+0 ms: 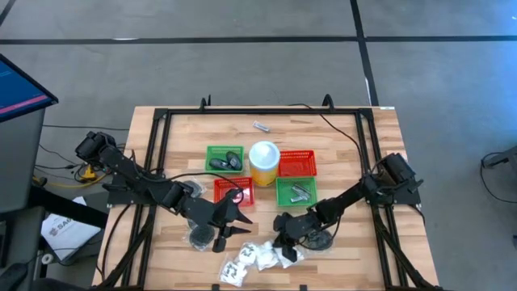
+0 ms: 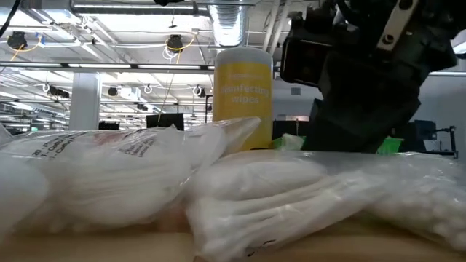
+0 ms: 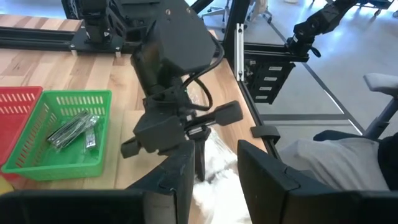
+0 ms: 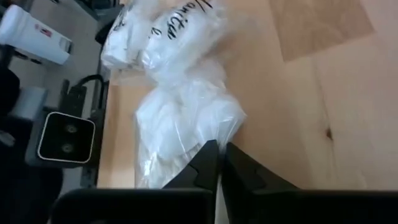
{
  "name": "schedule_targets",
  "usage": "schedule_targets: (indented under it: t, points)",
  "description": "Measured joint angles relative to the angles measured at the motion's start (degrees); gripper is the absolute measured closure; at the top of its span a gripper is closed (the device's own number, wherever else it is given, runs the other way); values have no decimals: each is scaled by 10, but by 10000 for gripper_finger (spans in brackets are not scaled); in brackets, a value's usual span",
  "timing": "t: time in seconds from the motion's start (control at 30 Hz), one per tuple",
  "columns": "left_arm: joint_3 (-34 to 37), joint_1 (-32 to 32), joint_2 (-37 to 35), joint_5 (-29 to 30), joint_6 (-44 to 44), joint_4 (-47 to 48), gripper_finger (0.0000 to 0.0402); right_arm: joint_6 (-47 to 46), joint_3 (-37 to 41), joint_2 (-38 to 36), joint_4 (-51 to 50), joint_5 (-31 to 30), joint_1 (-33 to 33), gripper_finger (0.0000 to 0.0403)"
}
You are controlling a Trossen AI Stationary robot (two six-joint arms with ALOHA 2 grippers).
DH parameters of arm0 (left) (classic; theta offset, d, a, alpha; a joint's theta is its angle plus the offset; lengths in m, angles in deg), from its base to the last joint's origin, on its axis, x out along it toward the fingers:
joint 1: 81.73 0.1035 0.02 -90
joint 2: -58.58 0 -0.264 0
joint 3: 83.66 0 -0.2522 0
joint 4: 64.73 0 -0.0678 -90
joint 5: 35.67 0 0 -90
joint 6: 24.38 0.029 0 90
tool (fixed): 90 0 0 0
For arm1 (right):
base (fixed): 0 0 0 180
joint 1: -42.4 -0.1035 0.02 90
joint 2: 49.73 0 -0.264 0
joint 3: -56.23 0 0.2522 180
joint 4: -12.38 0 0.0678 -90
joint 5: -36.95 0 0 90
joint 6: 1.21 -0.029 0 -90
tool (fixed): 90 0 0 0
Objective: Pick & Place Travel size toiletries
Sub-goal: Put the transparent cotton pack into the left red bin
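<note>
Clear crinkled packets of white pieces point(image 4: 180, 118), black print on top, heaped at table's near edge | right gripper point(image 4: 217, 163) fingers pinched together on packet's film | left gripper point(image 3: 214, 171) beside, fingers apart, empty | print unreadable, packet contents blurred in low view

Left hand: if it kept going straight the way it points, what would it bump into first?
Probably the right hand, which sits just ahead of the left hand, down on the white packets. How far apart they are is hard to judge.
</note>
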Motion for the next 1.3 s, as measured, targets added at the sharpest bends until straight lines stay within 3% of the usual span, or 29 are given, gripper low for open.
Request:
schedule_targets:
  t: [0.23, 0.63, 1.3]
  points:
    - [0, 0, 0, 0, 0, 0, 291, 17, -7, -46, -41, -4, 0, 401]
    - [0, 0, 0, 0, 0, -1, 291, 72, -7, -163, -108, -74, -17, 402]
    - [0, 0, 0, -1, 0, -4, 291, 88, -6, -193, -106, -125, -29, 403]
